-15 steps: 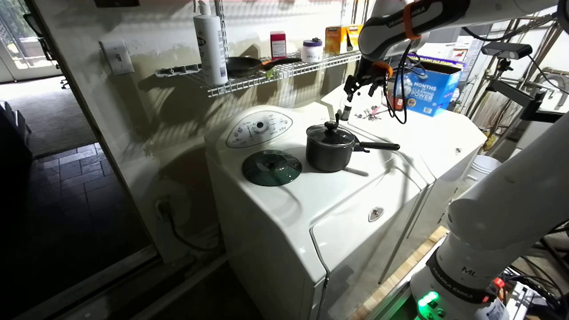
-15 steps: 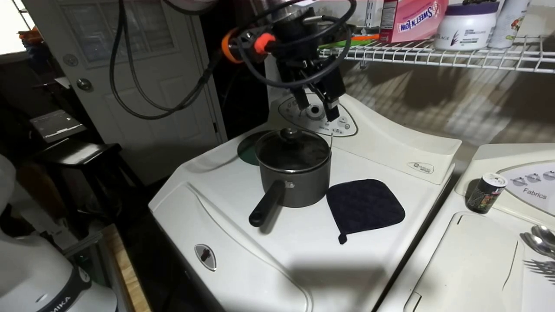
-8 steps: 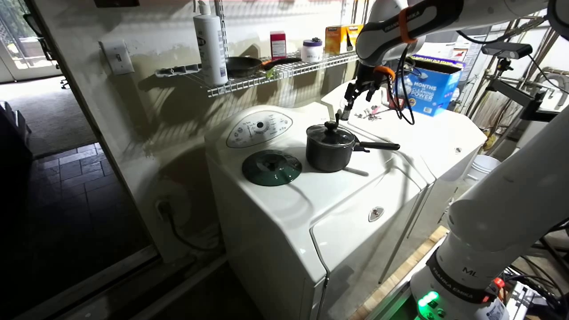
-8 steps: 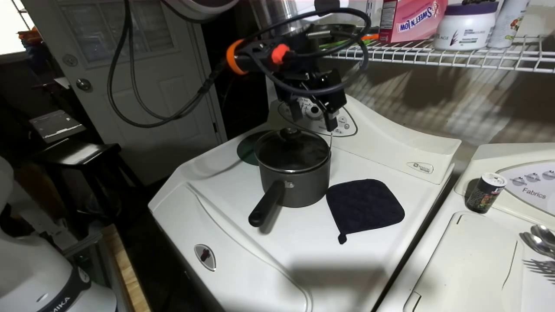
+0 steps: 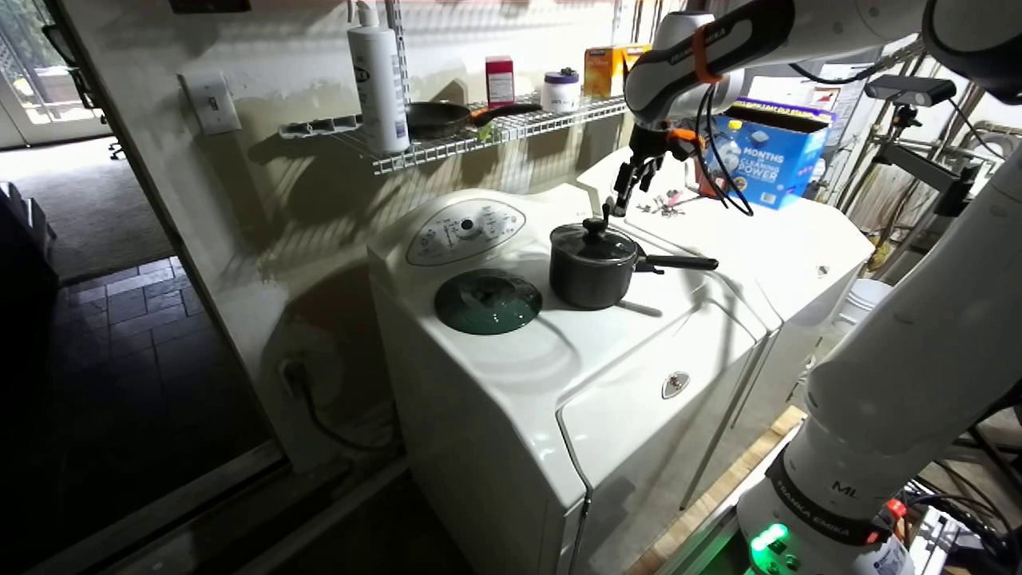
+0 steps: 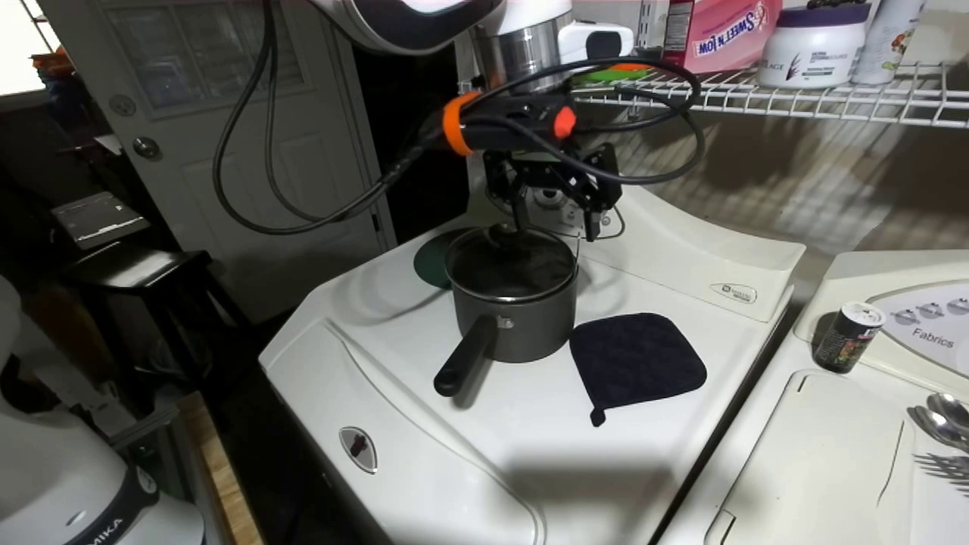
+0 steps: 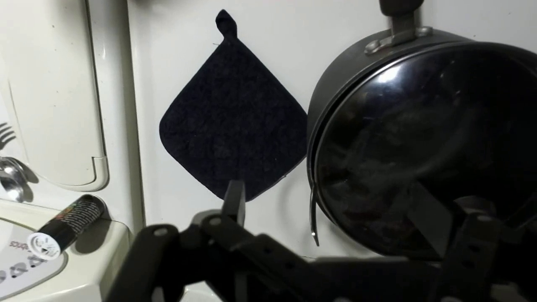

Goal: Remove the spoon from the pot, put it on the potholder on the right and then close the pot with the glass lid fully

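Since last second, my gripper (image 7: 329, 195) hangs lower, fingers (image 7: 235, 201) spread wide, grasping nothing | spoon (image 7: 313, 218) unmoved, jutting between rim of pot (image 6: 522, 337) and lid (image 7: 390, 138), seen between my fingers | 1 pot, 1 lid on it | 1 jutting spoon, 2 loose spoons (image 6: 936, 428) | 1 potholder (image 6: 640, 359) beside the pot | 1 green disc (image 5: 489, 315) | 1 can (image 6: 848, 339)
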{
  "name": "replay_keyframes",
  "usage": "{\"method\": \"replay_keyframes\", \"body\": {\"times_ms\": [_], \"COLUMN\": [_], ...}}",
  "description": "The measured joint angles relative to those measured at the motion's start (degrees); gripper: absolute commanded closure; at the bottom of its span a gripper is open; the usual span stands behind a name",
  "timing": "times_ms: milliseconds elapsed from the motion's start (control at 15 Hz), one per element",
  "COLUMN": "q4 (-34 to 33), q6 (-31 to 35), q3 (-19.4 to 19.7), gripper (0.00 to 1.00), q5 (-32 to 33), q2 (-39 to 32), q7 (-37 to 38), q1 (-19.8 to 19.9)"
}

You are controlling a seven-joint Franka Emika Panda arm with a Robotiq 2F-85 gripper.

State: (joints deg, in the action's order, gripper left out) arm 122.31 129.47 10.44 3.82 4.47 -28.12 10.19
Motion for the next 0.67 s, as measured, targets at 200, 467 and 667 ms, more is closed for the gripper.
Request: {"method": "replay_keyframes", "body": {"times_ms": [200,467,667], "q4": [-1.4,-3.5,-4.8], "q6": [1.3,1.8,1.8], "q3": [0.0,-0.1,-0.1], "gripper": [0.0,0.18,0.41], "q5": [-1.8,-2.9,-3.6], "q2": [-2.2,-4.6,-6.2], "q7": [-2.5,-4.2,-4.9], "q1": [-0.3,-0.4,-0.4]}}
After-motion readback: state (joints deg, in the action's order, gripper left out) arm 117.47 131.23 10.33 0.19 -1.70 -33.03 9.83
